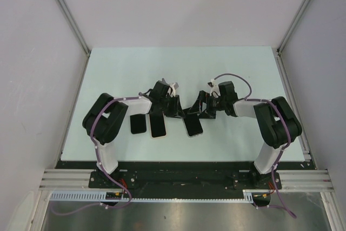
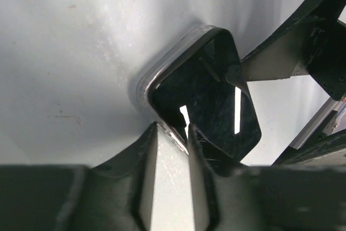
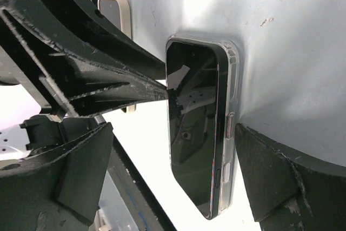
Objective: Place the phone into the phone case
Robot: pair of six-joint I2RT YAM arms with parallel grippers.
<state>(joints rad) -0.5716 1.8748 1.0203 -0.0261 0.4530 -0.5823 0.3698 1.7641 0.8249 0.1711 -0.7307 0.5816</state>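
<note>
A black phone (image 3: pixel 192 123) lies screen up inside a clear phone case (image 3: pixel 233 79) on the pale table, between the two arms. Seen from above, the phone (image 1: pixel 193 125) sits just in front of both grippers. My left gripper (image 2: pixel 173 128) has its fingers close together on a corner of the case (image 2: pixel 162 68), with the clear rim caught between the tips. In the right wrist view those left fingers (image 3: pixel 108 79) meet the phone's left edge. My right gripper (image 3: pixel 173 128) is wide open, one finger on each side of the cased phone. From overhead, the left gripper (image 1: pixel 175 109) and right gripper (image 1: pixel 204 113) nearly face each other.
Two more dark phone-shaped slabs (image 1: pixel 138 124) (image 1: pixel 158 125) lie side by side just left of the grippers. A beige-rimmed one (image 3: pixel 113 14) shows behind the left fingers. Grey walls close in the table (image 1: pixel 227 68) on three sides.
</note>
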